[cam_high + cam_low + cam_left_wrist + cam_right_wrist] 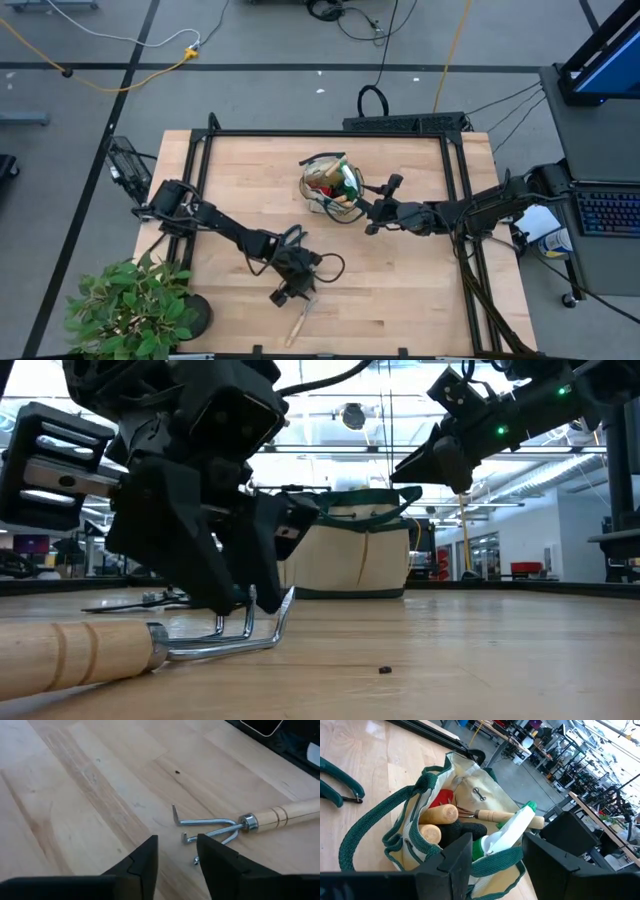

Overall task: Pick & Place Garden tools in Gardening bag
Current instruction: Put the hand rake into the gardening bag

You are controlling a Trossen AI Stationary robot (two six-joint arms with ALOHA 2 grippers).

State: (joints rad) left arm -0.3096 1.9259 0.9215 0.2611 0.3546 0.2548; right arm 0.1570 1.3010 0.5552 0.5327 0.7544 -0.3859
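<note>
on the left of the table (230,180), a leafy potted plant (135,308) stands at the near corner. the left claw (176,865) hangs low over the metal prongs of a wooden-handled rake (235,822), its fingers (142,862) spread with a narrow gap and pinching nothing; the prongs lie just ahead of and between the fingertips, the handle running away to one side, flat on the wood. in the high view the rake (301,320) lies near the front edge, just in front of that claw (290,290). toward the middle back stands the beige gardening bag (333,185) with green trim, upright and open. in it are two wooden handles, a red glove (440,799), a small rake and a green spray bottle (507,832) with a white top. the right claw (492,857) hovers just beside the bag's rim, fingers spread and empty.
</note>
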